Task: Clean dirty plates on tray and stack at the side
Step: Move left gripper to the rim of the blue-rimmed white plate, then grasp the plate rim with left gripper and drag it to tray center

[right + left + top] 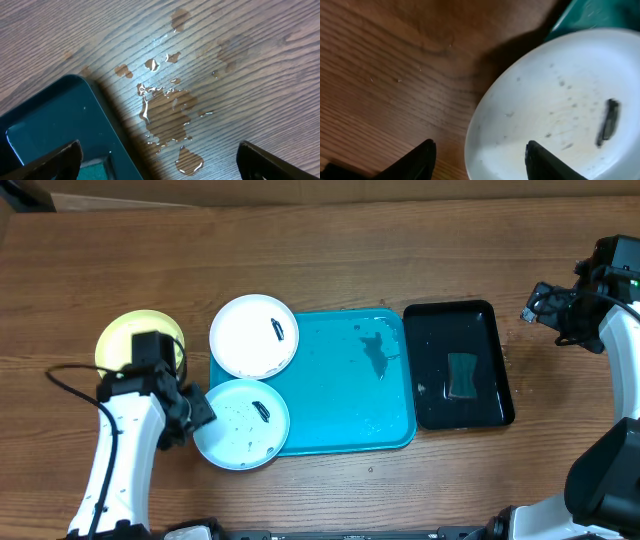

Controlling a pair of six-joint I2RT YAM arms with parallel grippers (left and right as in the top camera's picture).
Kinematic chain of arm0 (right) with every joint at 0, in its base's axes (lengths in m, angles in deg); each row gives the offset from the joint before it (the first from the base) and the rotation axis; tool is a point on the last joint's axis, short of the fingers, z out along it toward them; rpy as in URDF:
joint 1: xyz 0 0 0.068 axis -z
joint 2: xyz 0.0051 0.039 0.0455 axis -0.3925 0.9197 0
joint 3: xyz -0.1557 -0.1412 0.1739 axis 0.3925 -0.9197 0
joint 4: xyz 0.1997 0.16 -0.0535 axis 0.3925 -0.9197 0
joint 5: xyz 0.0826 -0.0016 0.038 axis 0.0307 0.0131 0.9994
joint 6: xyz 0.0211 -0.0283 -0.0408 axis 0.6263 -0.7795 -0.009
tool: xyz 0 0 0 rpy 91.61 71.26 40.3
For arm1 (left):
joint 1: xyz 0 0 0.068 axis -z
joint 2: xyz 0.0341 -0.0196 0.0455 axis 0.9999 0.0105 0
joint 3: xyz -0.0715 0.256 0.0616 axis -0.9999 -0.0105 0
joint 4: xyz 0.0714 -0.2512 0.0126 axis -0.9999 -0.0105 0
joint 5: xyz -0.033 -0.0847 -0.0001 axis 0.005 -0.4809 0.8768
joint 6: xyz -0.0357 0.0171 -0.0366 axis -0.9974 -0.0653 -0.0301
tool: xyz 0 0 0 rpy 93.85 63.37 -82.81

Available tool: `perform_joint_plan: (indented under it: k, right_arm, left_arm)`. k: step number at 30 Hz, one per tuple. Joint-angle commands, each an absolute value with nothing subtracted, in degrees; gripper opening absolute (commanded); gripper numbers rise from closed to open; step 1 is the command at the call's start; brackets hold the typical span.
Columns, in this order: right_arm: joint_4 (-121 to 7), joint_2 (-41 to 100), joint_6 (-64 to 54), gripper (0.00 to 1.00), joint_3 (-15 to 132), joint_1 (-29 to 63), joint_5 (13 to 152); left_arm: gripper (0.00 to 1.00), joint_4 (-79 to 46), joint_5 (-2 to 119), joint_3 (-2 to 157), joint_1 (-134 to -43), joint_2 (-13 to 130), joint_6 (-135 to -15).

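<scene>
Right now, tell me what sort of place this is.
Likely a lab bench for dishwashing practice: wooden table, wet turquoise tray, smeared plates, black tray holding a sponge.

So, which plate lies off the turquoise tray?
The yellow-green plate, on the wooden table at left; the white plate and pale-blue plate rest partly on the tray.

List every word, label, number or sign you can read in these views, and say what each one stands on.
None: no readable text shows in any view.
The dark marks on the white plate and the pale-blue-rimmed plate are smears, not writing.
The yellow-green-rimmed plate, turquoise tray, black tray and table bear no lettering.
</scene>
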State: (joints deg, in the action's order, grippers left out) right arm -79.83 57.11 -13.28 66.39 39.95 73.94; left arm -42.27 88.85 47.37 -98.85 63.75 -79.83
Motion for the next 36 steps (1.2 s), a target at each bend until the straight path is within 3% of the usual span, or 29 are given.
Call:
perform_joint_plan:
  k: [1,4,6,11,14,27,36]
  right_arm:
    - [-79.7,56.9,-13.1,1.0,66.2,40.1,73.9]
    - [-79.7,56.9,-13.1,1.0,66.2,40.1,73.9]
    - [-79.7,56.9,-13.1,1.0,66.2,40.1,73.9]
    - [-79.7,56.9,-13.1,1.0,66.2,40.1,73.9]
    - [-79.7,56.9,-13.1,1.0,66.2,40.1,73.9]
    - [-79.7,56.9,-13.1,1.0,66.2,40.1,73.9]
    - [-79.7,56.9,-13.1,1.0,66.2,40.1,73.9]
  left_arm:
    - [0.56,-40.1,89.4,43.3,-98.8,63.0,-81.1]
    - [0.44,-38.4,89.3,41.0,-98.8,63.0,-81.1]
    - [0.32,-37.9,88.5,40.2,-98.8,63.0,-81.0]
    - [0.27,-38.0,87.4,39.8,-98.7,63.0,-81.0]
    - [0.04,-38.6,85.3,39.8,-98.7,63.0,-81.0]
    - [0.04,-42.5,72.0,39.8,-97.6,63.0,-78.3]
    - [0.04,-40.5,68.3,39.8,-89.3,63.0,-80.3]
